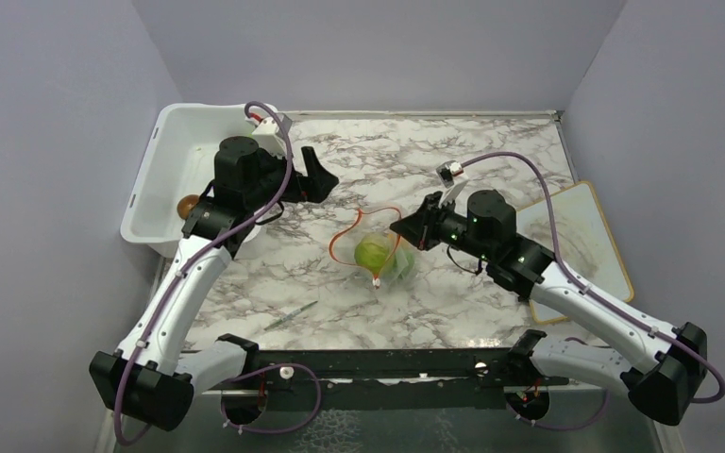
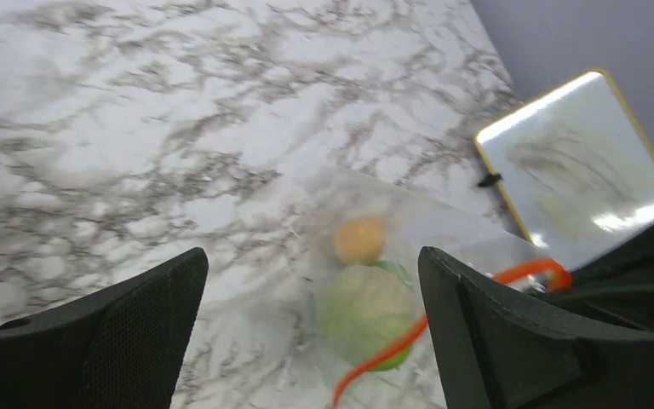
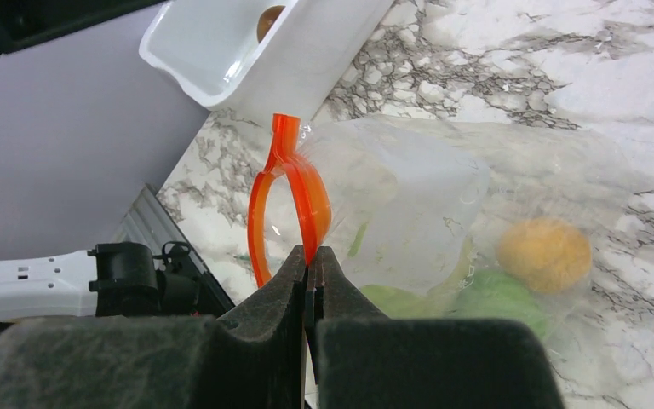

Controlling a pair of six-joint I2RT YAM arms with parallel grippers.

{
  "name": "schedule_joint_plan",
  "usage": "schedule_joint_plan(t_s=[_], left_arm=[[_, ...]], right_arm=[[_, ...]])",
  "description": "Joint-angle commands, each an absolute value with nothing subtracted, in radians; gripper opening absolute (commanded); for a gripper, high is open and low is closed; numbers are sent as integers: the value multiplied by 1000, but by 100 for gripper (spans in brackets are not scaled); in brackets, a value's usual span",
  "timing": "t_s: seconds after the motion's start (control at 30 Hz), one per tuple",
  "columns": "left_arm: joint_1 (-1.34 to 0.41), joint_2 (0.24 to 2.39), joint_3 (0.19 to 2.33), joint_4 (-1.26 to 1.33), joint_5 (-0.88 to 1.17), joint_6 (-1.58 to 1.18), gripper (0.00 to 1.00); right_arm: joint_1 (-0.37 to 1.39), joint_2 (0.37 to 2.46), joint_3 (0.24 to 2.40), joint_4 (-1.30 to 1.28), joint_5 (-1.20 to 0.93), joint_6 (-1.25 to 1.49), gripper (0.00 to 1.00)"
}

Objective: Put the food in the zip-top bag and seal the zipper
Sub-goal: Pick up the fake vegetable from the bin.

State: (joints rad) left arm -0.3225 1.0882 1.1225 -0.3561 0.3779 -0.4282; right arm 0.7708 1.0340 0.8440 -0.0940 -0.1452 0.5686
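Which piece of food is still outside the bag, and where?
Find the white tub at the table's far left corner, behind the left arm. A brown round piece lies inside near its front. Unlike the cabbage and orange piece, it is not in the bag.

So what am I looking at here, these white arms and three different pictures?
Two robot arms sit at a marble table. One picture looks down from above; the other two come from cameras on each wrist. The right gripper is shut on the orange-red zipper of a clear zip-top bag, holding its mouth up. Inside lie a pale green cabbage ball and an orange piece. The left gripper is open and holds nothing. A white tub holds a brown piece.
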Motion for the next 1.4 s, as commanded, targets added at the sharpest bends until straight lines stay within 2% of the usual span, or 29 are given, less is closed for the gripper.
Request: schedule_joint_plan(t_s=[0.0,0.2,0.33,0.4,0.63,0.8,1.07,1.37], left_arm=[[-322,1138,1200,-441,28,-255,99],[-252,1271,1318,-484,-159,-189,97],[-103,1329,1333,-432,-72,-200,73],[-38,1358,1333,-391,-33,-211,67],[149,1521,1330,-236,56,-344,61],[234,1658,1328,-85,65,-436,59],[265,1940,1497,14,117,-405,49],[265,2086,1594,98,172,-364,49]], right_arm=[[775,981,837,-134,-107,524,1],[774,960,867,-198,-101,480,1],[775,957,900,-235,-92,458,1],[774,960,916,-245,-91,454,1],[775,1010,1009,-308,-138,463,1],[775,1068,1078,-375,-95,441,1],[775,1109,1058,-359,-88,502,1],[775,1139,1086,-376,-65,490,1]])
